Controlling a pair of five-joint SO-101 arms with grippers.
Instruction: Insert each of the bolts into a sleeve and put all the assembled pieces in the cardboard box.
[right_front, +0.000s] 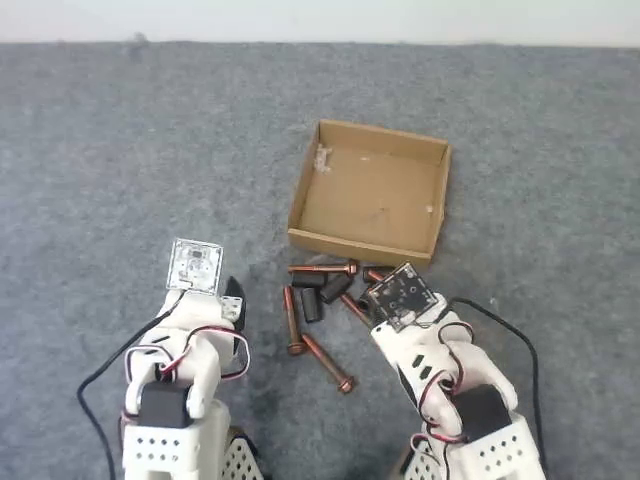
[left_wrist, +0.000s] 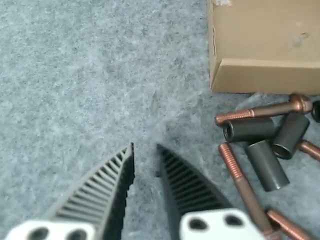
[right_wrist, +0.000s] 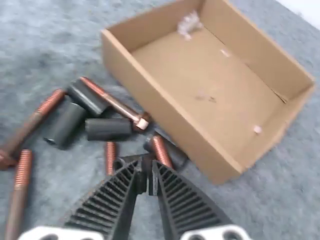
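Presumably to pick, the nearly closed, empty right end effector (right_wrist: 145, 164) hovers over copper-coloured bolts (right_wrist: 112, 101) beside the brown cardboard box (right_wrist: 160, 110). The left end effector (left_wrist: 145, 146) hangs slightly parted, empty.

Cardboard box (right_front: 368, 192) mid-carpet (right_front: 120, 150); bolts (right_front: 326, 362), sleeves (right_front: 312, 303) scattered just before box's near wall, some touching.

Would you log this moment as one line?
bolts, sleeves: loose beside box; none boxed; left gripper: open; right gripper: over bolts
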